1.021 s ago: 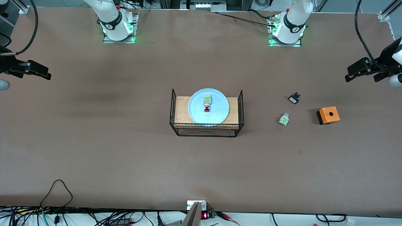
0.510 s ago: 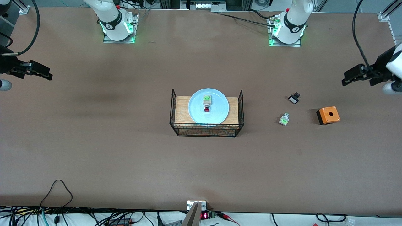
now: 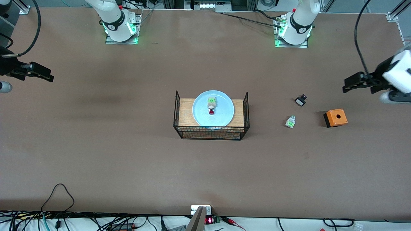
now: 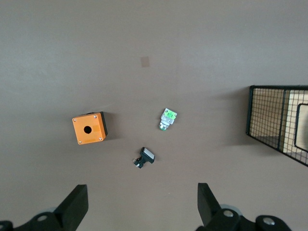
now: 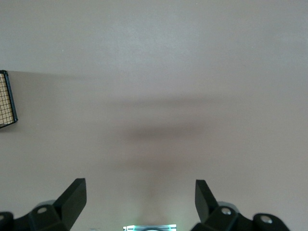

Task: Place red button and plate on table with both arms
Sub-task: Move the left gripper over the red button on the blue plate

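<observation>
- The red button (image 3: 211, 106) lay on the light blue plate (image 3: 224, 117), red cap toward the front camera, green block away from it.
- The plate rested on the small wooden board (image 3: 185, 112) with black wire-mesh sides, near the middle of the table (image 3: 128, 154); neither item had yet reached the tabletop.
- The left gripper (image 3: 349, 84) hung over the table edge at the left arm's end, jaws spread wide and empty, as the left wrist view confirmed (image 4: 139, 204).
- The right gripper (image 3: 45, 74) hung over the edge at the right arm's end, likewise released and empty (image 5: 139, 199).
- Judgement: both arms should approach from above, between the mesh sides, grip the plate rim at its two ends and lift level, so the button does not roll off.
- An orange box (image 3: 335, 117), a white-green part (image 3: 290, 122) and a small black part (image 3: 300, 101) lay toward the left arm's end; the set-down should avoid them.
- Both arms' upper links were cut off at the picture edges. The plate's rim nearest the front camera was partly screened by mesh. The right wrist view showed only a mesh corner (image 5: 7, 98).
</observation>
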Robot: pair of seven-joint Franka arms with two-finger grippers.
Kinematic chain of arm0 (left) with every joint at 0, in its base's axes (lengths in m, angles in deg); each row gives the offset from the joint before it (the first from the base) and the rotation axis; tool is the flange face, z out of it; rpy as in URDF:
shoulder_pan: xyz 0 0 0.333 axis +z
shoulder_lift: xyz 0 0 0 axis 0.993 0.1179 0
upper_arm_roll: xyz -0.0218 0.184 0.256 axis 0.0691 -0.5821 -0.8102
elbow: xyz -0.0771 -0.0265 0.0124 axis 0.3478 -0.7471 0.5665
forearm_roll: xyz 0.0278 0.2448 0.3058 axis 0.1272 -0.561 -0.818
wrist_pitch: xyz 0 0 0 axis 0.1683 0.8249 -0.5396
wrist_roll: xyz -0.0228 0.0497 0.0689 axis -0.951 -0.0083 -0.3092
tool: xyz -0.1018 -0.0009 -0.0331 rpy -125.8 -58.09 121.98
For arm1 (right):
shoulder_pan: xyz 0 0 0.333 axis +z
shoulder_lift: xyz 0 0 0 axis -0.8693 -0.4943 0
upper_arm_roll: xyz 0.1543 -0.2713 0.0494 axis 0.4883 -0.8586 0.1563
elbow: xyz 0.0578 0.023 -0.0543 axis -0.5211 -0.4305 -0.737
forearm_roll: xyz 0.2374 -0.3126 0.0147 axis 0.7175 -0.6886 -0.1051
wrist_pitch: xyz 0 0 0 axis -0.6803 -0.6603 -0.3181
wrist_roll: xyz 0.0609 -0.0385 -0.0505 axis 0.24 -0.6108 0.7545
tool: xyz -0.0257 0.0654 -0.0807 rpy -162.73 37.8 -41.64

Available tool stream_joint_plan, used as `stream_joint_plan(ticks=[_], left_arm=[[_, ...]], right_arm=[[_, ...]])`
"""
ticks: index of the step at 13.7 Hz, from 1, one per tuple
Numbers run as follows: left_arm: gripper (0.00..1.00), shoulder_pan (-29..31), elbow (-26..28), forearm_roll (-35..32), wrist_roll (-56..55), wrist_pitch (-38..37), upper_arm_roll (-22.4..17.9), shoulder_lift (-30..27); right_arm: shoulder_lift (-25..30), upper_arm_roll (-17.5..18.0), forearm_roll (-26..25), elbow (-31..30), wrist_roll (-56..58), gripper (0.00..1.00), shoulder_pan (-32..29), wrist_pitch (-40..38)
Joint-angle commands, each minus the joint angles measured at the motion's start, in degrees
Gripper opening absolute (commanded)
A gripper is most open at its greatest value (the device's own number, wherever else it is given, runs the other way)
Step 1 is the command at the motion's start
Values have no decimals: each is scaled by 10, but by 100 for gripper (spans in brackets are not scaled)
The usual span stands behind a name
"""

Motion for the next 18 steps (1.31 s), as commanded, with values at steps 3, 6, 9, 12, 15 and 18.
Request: stream_joint_plan(ticks=[3,6,9,12,15,18], left_arm=[[100,-49,-6,-1,-8,-5,5,2],[100,-49,-9,41,-2,-5,10,-18],[100,-50,-8,39,0,-10,37,-16],[100,-52,-14,23,1,-6,65,-12],[100,-54,-21,24,1,-7,99,-12],[100,-55,-21,18,-2,-7,135,-13]], right_arm=[[1,2,0,4,0,100,-1,-1],[1,1,2,4,-4,100,-3,-1],[1,0,1,4,-4,100,-3,-1],[1,0,1,3,-4,100,-5,-1],[-1,-1,1,3,-4,100,-7,-2],[-2,-2,1,3,-5,100,-7,-3]])
